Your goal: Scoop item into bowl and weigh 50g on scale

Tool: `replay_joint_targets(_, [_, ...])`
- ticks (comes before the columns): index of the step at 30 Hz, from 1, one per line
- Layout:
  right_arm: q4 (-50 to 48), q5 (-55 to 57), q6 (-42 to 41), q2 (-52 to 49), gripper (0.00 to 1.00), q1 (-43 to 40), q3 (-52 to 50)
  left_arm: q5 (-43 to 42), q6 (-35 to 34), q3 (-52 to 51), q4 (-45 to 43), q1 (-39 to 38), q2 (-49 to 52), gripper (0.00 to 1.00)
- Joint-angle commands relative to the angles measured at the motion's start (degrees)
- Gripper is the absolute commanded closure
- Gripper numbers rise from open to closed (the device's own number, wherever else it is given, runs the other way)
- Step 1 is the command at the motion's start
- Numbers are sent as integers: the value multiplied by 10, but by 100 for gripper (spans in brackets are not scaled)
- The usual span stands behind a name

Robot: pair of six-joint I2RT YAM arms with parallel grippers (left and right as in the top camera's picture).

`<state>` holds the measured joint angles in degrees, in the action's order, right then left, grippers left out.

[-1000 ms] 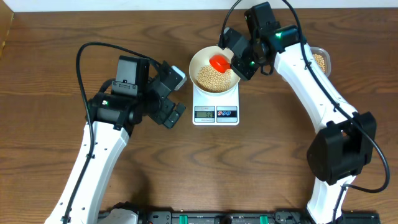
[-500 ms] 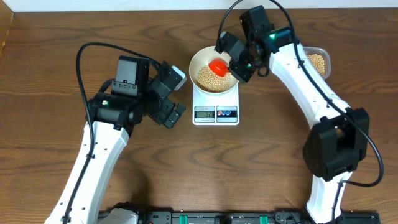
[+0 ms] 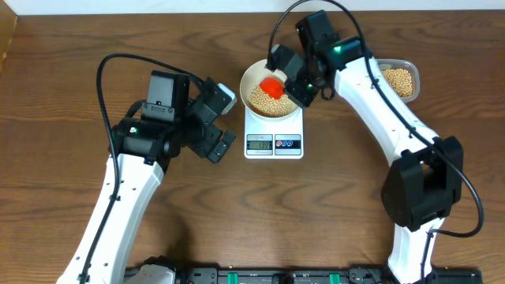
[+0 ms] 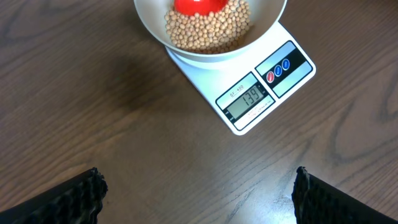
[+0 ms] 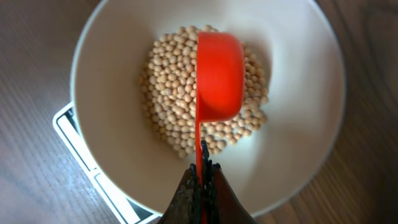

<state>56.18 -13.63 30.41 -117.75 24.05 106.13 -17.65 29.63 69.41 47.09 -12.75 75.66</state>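
- Left hand (image 3: 228,120) spread wide, holding nothing, hanging over the bare brown bench (image 3: 331,205) just left of the scale (image 3: 274,143); in the left wrist view only the two dark fingertips (image 4: 81,194) at the bottom corners, well apart.
- Beyond it, white scale flat on the bench, grey display (image 4: 249,98) lit with digits, red and blue buttons (image 4: 278,70) beside the display.
- On the far part of the scale, white bowl (image 3: 251,72), upright, as wide as the scale.
- Inside the bowl, a heap of tan-yellow beans (image 5: 171,93) covering the bottom.
- Over the heap, red scoop (image 5: 219,74), cup tilted onto its side, resting on or just above the beans; impossible to tell which.
- Right hand (image 5: 201,182) pinched tight on the thin red handle of the scoop, reaching in over the far right rim of the bowl.
- Farthest off, to the right behind the right arm, a clear tub (image 3: 412,77) with more beans in it, well apart from the bowl.
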Motion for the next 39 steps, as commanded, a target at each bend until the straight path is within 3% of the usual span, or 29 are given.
replay_joint_targets(1, [7, 2, 6, -4, 99, 13, -2, 2, -5, 2, 0, 1, 3, 2])
replay_joint_targets(24, [31, -78, -20, -4, 99, 2, -2, 2, -5, 2, 0, 1, 3, 2])
replay_joint_targets(39, [30, -263, -61, -4, 99, -78, -2, 2, -5, 2, 0, 1, 3, 2])
